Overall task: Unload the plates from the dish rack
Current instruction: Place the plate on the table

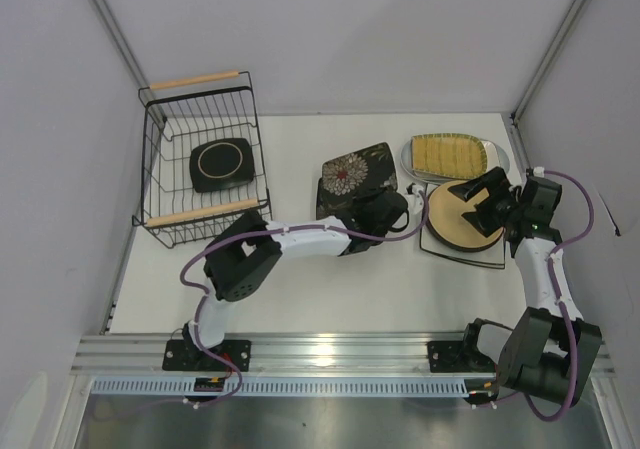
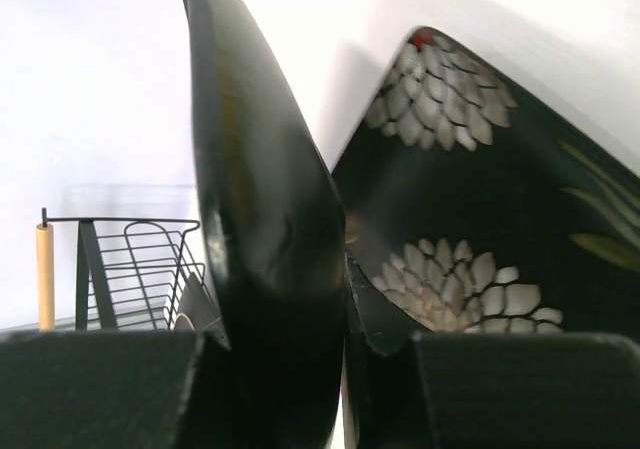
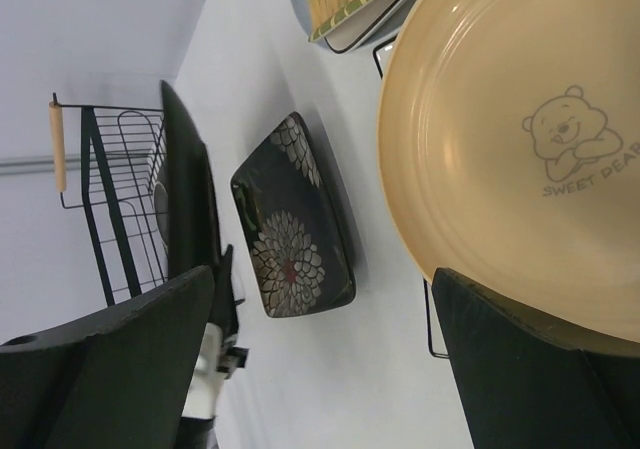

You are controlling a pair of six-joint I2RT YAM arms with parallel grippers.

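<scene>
The black wire dish rack (image 1: 200, 159) stands at the back left with one black-rimmed square plate (image 1: 222, 164) lying in it. My left gripper (image 1: 385, 212) is shut on a dark plate (image 2: 265, 219), held at a tilt above a black floral plate (image 1: 355, 174) that lies on the table. The held plate also shows in the right wrist view (image 3: 190, 204). My right gripper (image 1: 480, 194) is open and empty just above a tan round plate (image 1: 460, 219). That plate rests on a square white plate (image 1: 470, 254). A mustard ribbed plate (image 1: 452, 152) sits on a grey plate (image 1: 503, 159).
The rack's wooden handles (image 1: 205, 80) lie at its far and near ends. White walls close in the left, back and right sides. The metal rail (image 1: 320, 354) with both arm bases runs along the near edge.
</scene>
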